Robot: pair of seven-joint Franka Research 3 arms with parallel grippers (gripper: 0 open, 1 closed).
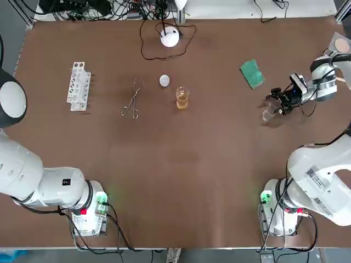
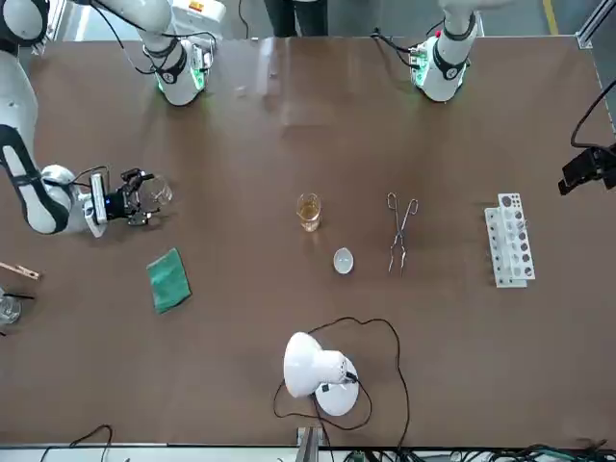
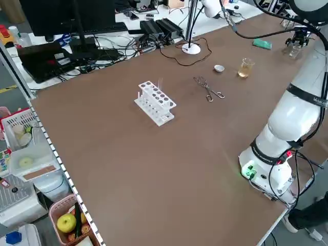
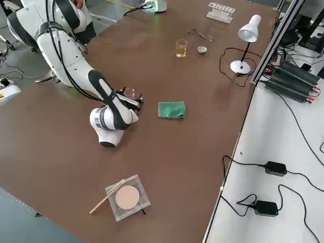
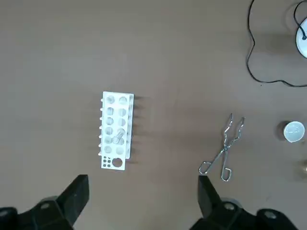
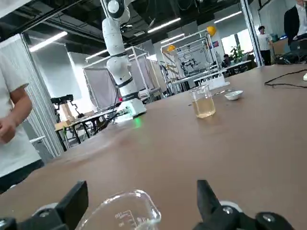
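- Right wrist view has the right gripper (image 6: 140,191) lying low over the counter (image 6: 230,158), its jaws wide apart with an empty clear beaker (image 6: 125,211) between them; whether either jaw touches the glass cannot be told.
- Top view places that beaker at the counter's right side, near a green cloth (image 1: 252,73) and well apart from the amber-filled beaker (image 1: 182,98) at mid-counter.
- A small white dish (image 1: 164,80) lies just beside the amber-filled beaker, with metal tongs (image 1: 131,98) farther left.
- The left gripper (image 5: 142,184) hangs high over the counter's left side, jaws apart and empty, above the white test-tube rack (image 5: 116,130).
- A white lamp (image 1: 170,37) stands near the far edge.
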